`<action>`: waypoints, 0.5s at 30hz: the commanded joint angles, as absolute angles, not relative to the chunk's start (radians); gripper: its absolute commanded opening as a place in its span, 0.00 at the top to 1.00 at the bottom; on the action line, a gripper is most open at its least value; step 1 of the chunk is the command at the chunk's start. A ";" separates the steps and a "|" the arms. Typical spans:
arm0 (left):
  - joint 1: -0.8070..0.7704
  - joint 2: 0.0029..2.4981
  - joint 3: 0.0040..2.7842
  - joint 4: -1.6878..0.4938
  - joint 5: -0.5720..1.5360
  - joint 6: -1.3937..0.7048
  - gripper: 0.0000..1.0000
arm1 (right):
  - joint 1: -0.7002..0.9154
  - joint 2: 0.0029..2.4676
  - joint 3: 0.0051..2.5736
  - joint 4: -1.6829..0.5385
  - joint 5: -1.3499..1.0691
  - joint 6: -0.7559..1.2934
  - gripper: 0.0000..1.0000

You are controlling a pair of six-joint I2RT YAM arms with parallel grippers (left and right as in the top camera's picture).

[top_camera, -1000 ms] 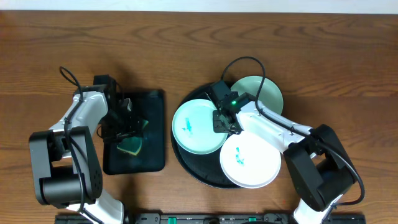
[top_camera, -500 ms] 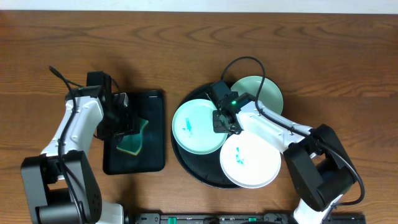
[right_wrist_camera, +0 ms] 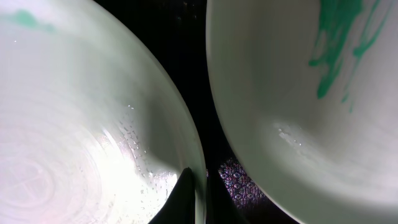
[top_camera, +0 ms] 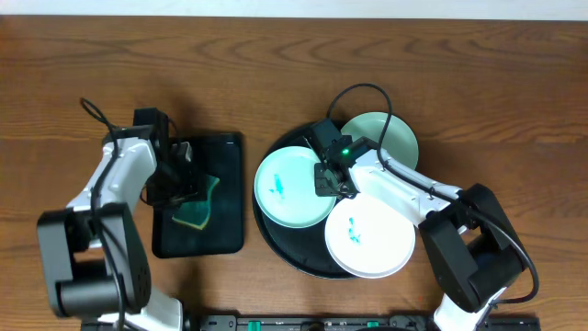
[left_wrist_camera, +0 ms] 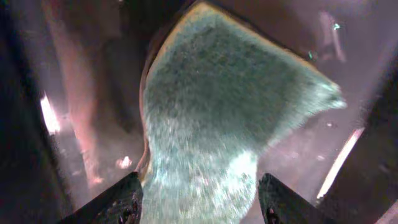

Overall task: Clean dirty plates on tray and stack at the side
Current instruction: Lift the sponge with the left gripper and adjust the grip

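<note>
Sponge [left_wrist_camera: 217,124] cropped at bottom — right arm [top_camera: 395,184] partly hides far plate [top_camera: 390,136].

No text, label, brand, number or sign can be read in any view
</note>
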State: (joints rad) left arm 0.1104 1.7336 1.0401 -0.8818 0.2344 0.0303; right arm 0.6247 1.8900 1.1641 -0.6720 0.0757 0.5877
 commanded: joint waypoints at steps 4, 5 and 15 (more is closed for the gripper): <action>0.112 1.779 1.044 -0.873 0.244 0.033 0.48 | 0.626 1.940 1.142 -0.686 0.056 0.567 0.99; 0.112 1.777 1.045 -0.871 0.244 0.033 0.48 | 0.626 1.940 1.142 -0.685 0.056 0.567 0.99; 0.112 1.777 1.045 -0.849 0.244 0.033 0.87 | 0.626 1.940 1.142 -0.684 0.056 0.567 0.99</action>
